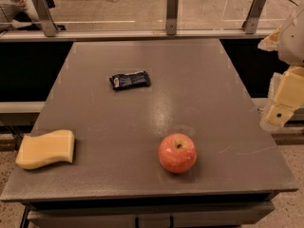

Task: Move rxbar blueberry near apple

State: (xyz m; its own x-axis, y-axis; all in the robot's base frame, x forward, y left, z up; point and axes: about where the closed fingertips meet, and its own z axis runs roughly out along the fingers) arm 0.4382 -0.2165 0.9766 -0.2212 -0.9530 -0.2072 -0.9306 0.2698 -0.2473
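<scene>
The gripper (279, 112) hangs beyond the counter (204, 75) at its right edge; it is open. Best approach: descend squarely across the rxbar blueberry (129, 80), which lies well apart from the apple (177, 152).

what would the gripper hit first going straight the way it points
Likely the right edge of the dark grey rectangular table; the pale yellow gripper hangs just off it, angled down-left. Depth is unclear.
</scene>
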